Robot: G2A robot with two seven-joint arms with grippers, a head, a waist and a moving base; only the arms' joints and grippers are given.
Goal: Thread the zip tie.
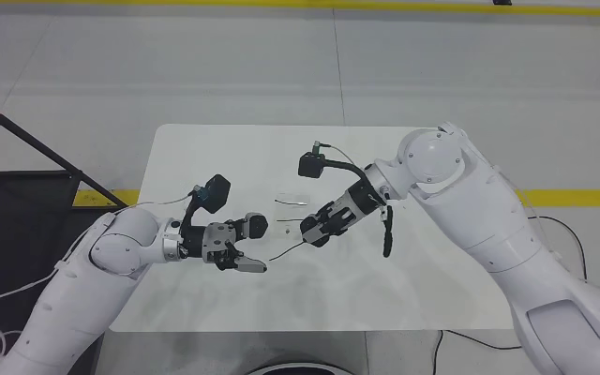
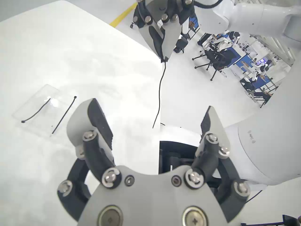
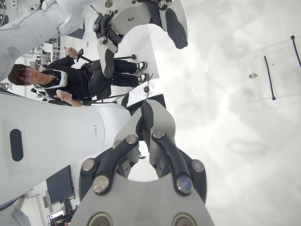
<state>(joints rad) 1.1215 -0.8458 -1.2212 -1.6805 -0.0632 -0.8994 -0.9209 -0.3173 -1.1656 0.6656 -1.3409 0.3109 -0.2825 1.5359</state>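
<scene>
Zip tie [image 2: 160,88]: one in hand, held clear of the bench [image 2: 70,48], near the sheet [image 2: 47,121] on the robot's side of it. One end is pinched; that end looks like the head, though it is too small to confirm. The thin tail hangs free.
Right end effector [image 2: 164,56]: clenched on the tie's upper end, near the sheet.
Left end effector [image 2: 151,109]: released, nothing between its fingers. It faces the free tail and lies farther from the sheet than the right one does.
Step in hand (judgement): the left end effector is to take the free tail so it can be bent round and fed into the head.
Method advised: close on the tail near its tip, leaving enough proud of the fingers to enter the slot. Keep the right end effector steady. Line the tail up with the head's opening before pushing, since the strap is springy and may flick aside.
Risk: a grip too far up the strap leaves a limp tip that will miss the head.
Spare ties: two, one [image 2: 35,113] lying on the sheet and one [image 2: 64,115] at its edge.
Count, zip ties: three in all.
Count, end effectors: two.
Count, sheet: one, clear, flat on the bench.
Count, bench: one.
</scene>
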